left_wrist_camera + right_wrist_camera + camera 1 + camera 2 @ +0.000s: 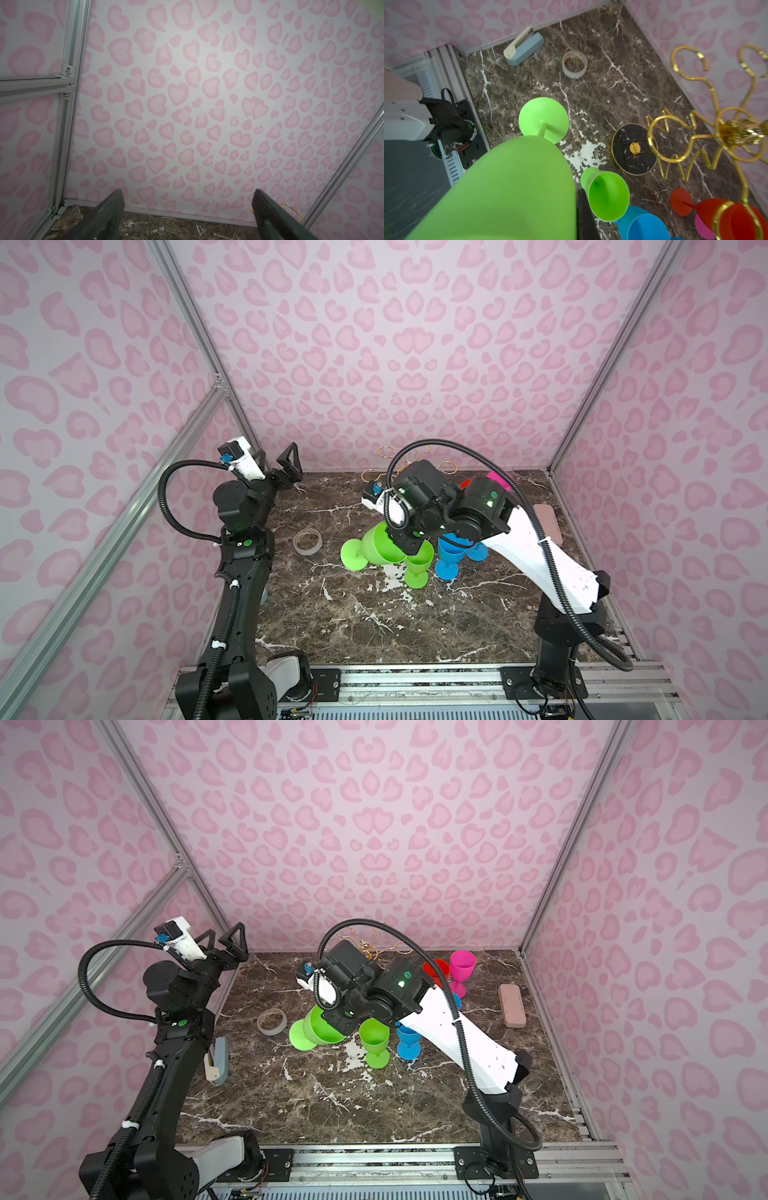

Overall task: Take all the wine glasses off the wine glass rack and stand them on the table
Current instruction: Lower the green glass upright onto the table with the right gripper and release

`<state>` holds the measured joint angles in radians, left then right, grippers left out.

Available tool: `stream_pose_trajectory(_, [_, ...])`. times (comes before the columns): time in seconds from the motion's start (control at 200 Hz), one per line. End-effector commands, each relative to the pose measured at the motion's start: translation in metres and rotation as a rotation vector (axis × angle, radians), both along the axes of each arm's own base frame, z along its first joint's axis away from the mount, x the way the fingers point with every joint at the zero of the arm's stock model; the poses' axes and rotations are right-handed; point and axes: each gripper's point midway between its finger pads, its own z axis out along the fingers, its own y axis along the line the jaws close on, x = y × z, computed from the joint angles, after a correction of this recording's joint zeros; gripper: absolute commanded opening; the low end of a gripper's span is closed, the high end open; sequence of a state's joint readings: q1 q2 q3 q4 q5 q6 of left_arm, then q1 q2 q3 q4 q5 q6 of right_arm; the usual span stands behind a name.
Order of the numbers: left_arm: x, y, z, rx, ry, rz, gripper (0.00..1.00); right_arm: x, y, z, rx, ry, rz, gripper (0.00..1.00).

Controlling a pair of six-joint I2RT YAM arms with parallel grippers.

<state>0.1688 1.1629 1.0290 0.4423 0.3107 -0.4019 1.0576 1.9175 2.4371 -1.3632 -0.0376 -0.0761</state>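
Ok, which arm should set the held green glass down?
Right: the right gripper is shut on the tilted green wine glass above the table; the left gripper is open, empty, far off.

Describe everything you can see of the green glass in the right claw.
The green glass is opaque, matte and plastic-looking: a wide bowl, a short thin stem, a round flat foot. It is off the rack, tipped well over, foot toward the left arm's side, mouth toward the right claw, which is shut on its rim. A second green glass stands upright close beside it; whether they touch, or whether the foot rests on the table, cannot be told.
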Motion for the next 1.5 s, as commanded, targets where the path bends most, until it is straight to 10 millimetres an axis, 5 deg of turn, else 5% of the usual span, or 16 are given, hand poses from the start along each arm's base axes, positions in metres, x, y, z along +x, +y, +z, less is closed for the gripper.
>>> stream_pose_trajectory(0.0, [-0.003,-0.002,0.009,0.06,-0.05,-0.004,0.97,-0.007,-0.012,-0.037,-0.161,0.064,0.015,0.0])
stream_pose_trajectory(0.4, [0.003,-0.004,-0.003,0.1,-0.025,-0.015,0.97,0.006,0.005,-0.128,-0.351,0.203,0.039,0.0])
stream_pose_trajectory(0.87, [0.006,-0.001,-0.009,0.108,-0.011,-0.009,0.97,0.037,0.014,-0.184,-0.425,0.255,-0.002,0.0])
stream_pose_trajectory(1.215, [0.008,-0.001,-0.015,0.104,0.002,-0.013,0.97,0.043,0.016,-0.188,-0.416,0.26,-0.014,0.24])
stream_pose_trajectory(1.47, [0.007,0.0,-0.015,0.105,0.003,-0.009,0.97,0.044,0.022,-0.154,-0.319,0.232,-0.012,0.33])
stream_pose_trajectory(1.495, [0.007,0.0,-0.015,0.107,0.001,-0.008,0.97,0.043,0.021,-0.139,-0.287,0.215,-0.013,0.34])
